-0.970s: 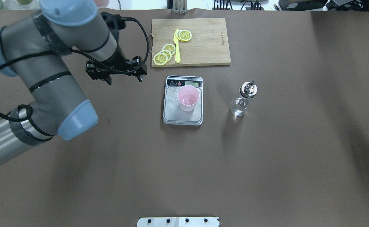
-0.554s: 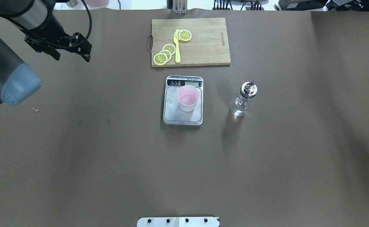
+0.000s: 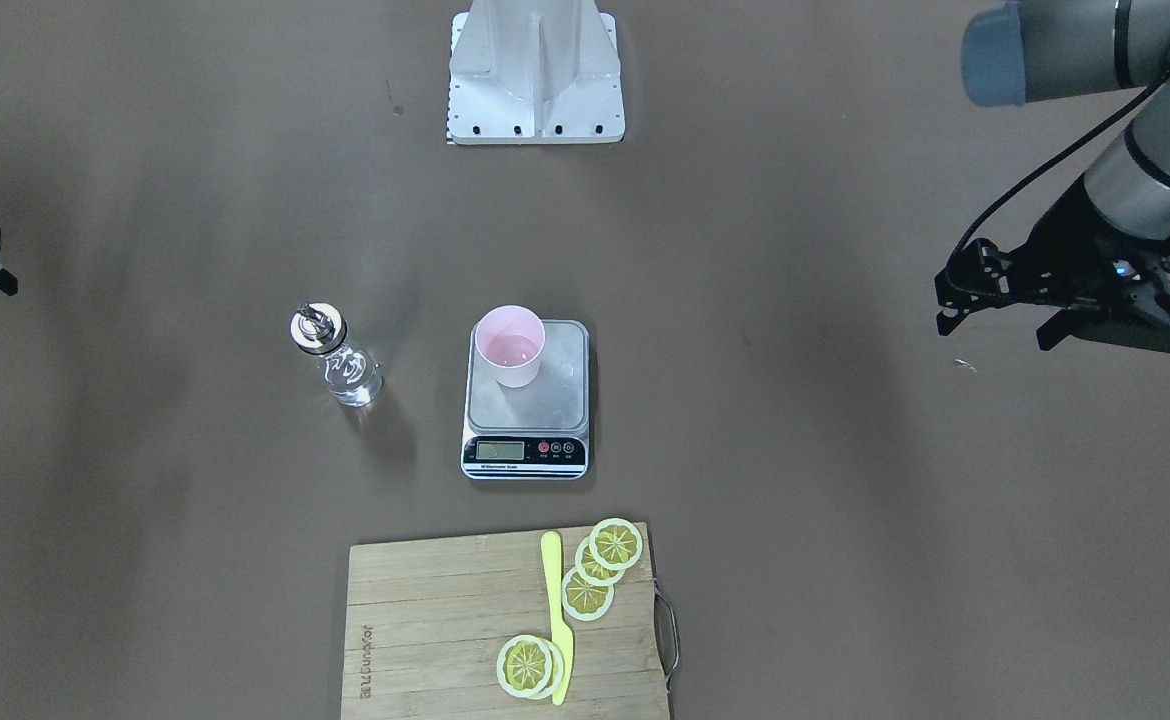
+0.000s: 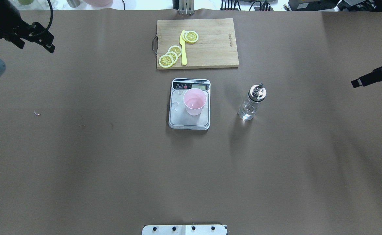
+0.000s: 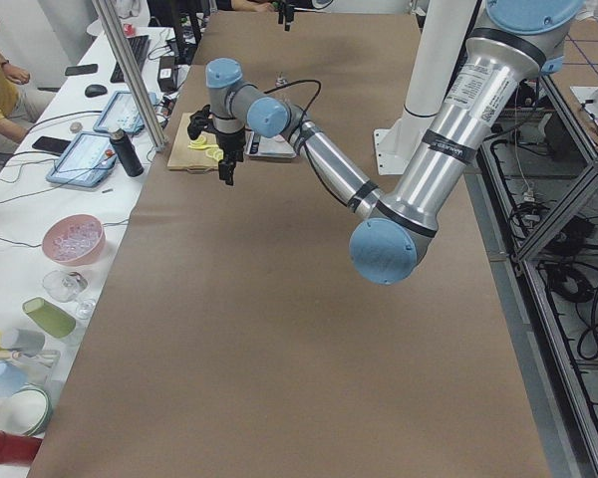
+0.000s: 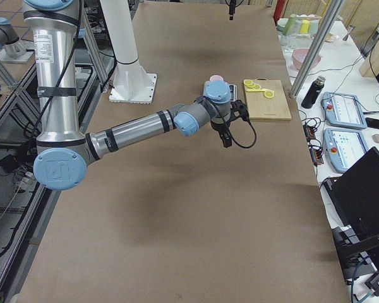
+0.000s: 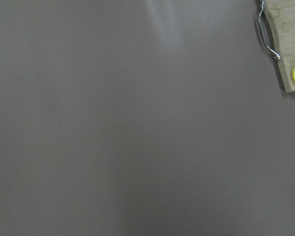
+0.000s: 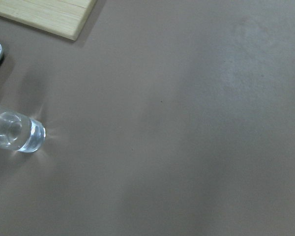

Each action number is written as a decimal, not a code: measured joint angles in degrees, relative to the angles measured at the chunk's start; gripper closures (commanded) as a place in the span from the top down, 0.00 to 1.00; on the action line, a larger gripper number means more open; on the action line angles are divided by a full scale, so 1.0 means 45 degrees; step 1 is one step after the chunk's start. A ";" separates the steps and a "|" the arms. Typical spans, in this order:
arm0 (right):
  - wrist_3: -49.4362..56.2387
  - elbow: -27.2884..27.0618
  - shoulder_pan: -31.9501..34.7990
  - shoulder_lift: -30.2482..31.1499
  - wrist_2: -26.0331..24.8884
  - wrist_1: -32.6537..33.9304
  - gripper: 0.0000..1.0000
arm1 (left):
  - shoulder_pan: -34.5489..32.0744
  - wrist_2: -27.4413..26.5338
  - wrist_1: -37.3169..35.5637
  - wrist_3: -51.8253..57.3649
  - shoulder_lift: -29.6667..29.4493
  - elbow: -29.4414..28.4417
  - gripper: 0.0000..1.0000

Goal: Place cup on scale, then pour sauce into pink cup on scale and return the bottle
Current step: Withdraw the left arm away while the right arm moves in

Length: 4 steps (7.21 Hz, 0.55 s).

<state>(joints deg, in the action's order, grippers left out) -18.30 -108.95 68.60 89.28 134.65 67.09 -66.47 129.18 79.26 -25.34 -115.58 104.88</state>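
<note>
Glass, clear and small: the bottle (image 4: 251,103) stands upright on the brown table cover, on the robot's right of the scale (image 4: 184,122) and apart from it, with its silver spout on top. The pink cup (image 4: 195,101) sits upright on the steel platform, near the middle, so step 1 looks done and pouring is next. The left gripper (image 3: 1000,322) hangs far off over bare table with its 2 fingers spread and nothing between them. The right gripper (image 4: 372,77) only pokes in at the table's edge, well apart from the bottle; its jaws stand open. Handling judgement: the bottle is rigid, smooth, likely slippery and breakable, and light, since little liquid shows. Best hold is across the round body below the dark collar, leaving the spout free to tip toward the cup. The cup is thin plastic and light on slick steel, so a knock from the spout could slide or topple it. The cutting board (image 4: 210,45), with lemon slices and a yellow knife, lies beyond the scale.
</note>
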 measured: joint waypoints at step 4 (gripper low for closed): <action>-0.1095 -0.0050 -0.1662 0.0521 -0.2205 -0.4094 1.00 | -0.0831 0.0045 0.0136 0.2896 0.1163 -0.0151 0.99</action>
<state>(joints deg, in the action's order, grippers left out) -23.23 -109.17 61.12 91.62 124.73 48.66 -70.21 129.38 79.87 -12.31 -110.35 104.20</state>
